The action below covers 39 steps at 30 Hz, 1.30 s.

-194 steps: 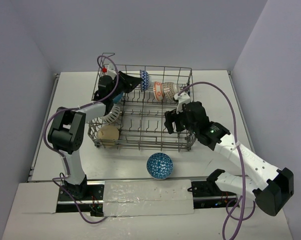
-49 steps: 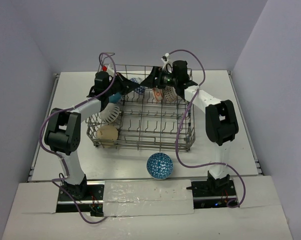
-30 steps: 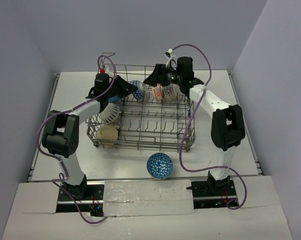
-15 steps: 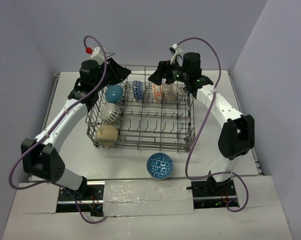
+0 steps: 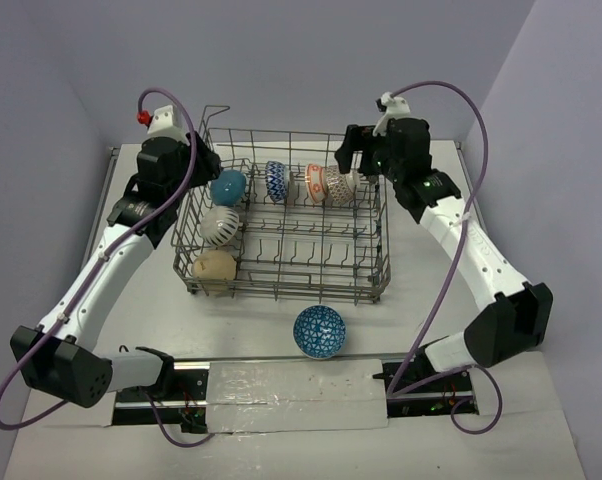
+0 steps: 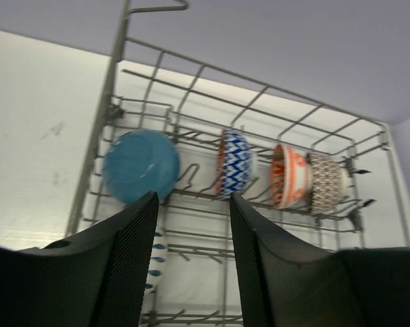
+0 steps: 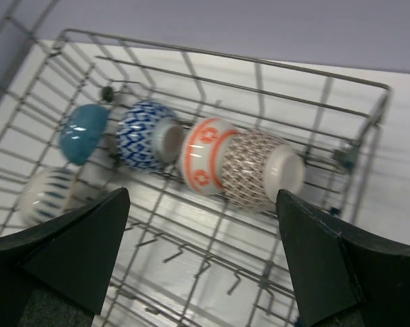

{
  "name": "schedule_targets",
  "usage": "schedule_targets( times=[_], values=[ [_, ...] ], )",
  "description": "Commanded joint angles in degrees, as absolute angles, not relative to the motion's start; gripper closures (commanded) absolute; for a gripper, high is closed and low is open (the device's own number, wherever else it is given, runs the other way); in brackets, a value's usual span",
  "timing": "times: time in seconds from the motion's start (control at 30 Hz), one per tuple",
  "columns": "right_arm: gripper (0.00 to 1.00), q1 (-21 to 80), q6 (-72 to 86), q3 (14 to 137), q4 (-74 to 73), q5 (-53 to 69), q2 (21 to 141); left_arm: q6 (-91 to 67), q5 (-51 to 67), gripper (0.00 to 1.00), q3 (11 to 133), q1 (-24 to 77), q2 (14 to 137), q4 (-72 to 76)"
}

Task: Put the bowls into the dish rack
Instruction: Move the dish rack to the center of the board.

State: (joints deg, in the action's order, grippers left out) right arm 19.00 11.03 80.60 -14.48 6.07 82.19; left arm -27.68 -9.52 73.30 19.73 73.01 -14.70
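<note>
The grey wire dish rack (image 5: 301, 283) stands mid-table. Its back row holds a teal bowl (image 5: 227, 186), a blue zigzag bowl (image 5: 275, 181), an orange bowl (image 5: 316, 182) and a brown patterned bowl (image 5: 343, 186), all on edge. A white dashed bowl (image 5: 218, 226) and a beige bowl (image 5: 215, 266) sit along the left side. A blue patterned bowl (image 5: 319, 331) lies on the table in front of the rack. My left gripper (image 6: 191, 197) hovers open and empty above the rack's back left corner. My right gripper (image 7: 202, 197) hangs wide open and empty above the back right.
The rack's raised handle (image 5: 217, 112) sticks up at the back left corner, close to my left arm. Purple cables loop off both arms. Grey walls close in the table on three sides.
My left gripper has opened, left the blue zigzag bowl in the back row and pulled up and left. My right gripper has moved up and toward the back of the rack.
</note>
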Motion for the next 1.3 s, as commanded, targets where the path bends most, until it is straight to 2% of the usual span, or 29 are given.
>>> schedule_targets(
  times=[0.0,0.13,0.47,0.77,0.97,1.07,1.2,1.27],
  values=[
    [0.05,19.3,10.1,75.9,-18.7,-7.9,79.3,-24.1,-16.8,0.48,73.8,19.3,71.8,-20.3],
    [0.05,19.2,11.0,70.8,-19.2,-13.2,77.3,-23.0,-19.6,0.46,70.2,19.2,70.8,-20.6],
    [0.06,19.2,12.4,64.3,-19.6,-14.5,77.3,-22.1,-22.6,0.42,66.0,19.2,72.4,-21.8],
    [0.06,19.2,12.7,62.1,-18.3,-13.6,80.1,-21.1,-28.1,0.43,65.6,19.2,72.1,-22.6],
    [0.07,18.6,12.5,60.9,-17.5,-13.0,81.2,-18.6,-25.2,0.45,65.4,19.7,68.1,-19.2],
    [0.11,18.5,12.7,60.2,-17.0,-12.7,82.4,-17.6,-25.5,0.46,65.5,20.0,66.9,-18.5],
    [0.27,18.5,13.0,59.8,-16.5,-11.9,83.5,-16.4,-25.1,0.46,65.9,20.7,65.3,-17.3],
    [0.30,18.5,13.0,59.5,-16.3,-12.0,83.6,-15.9,-25.8,0.44,65.9,20.9,64.5,-17.2]
  ],
)
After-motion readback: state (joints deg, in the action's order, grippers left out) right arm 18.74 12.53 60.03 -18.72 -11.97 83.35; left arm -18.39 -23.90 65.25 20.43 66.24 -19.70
